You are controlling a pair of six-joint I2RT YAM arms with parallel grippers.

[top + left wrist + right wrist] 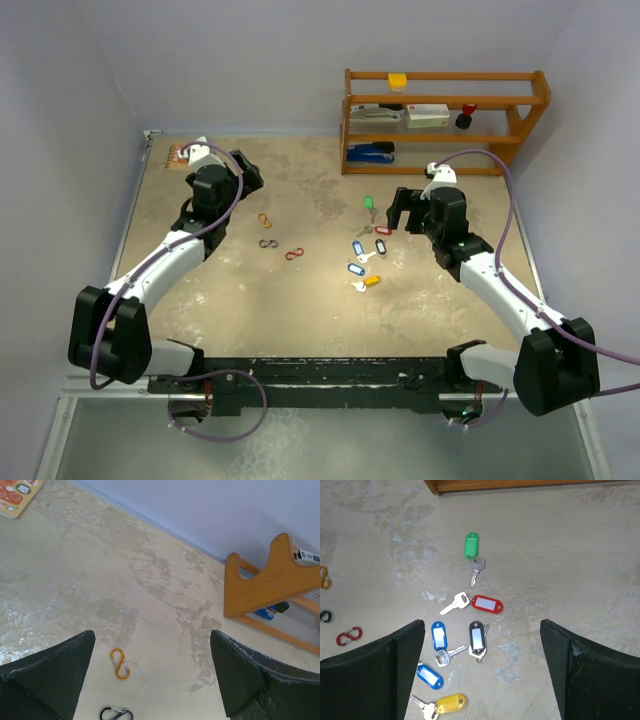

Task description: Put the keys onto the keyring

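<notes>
Presently both claws stand wide apart and hold nothing. The right claw [482, 667] hangs near the keys [476, 637], which lie loose in a scattered group on the tabletop [570, 570]. The green-tagged key [471, 546] is closest to the wooden rack [445, 120], with the red-tagged key [487, 604] just below it. A black tag, two blue tags and a yellow tag sit nearer the arm. The left claw [152, 675] is well apart from the keys, above an orange clip [119, 663] with a black clip [116, 714] near it. A red clip [348, 635] lies between those clips and the keys.
</notes>
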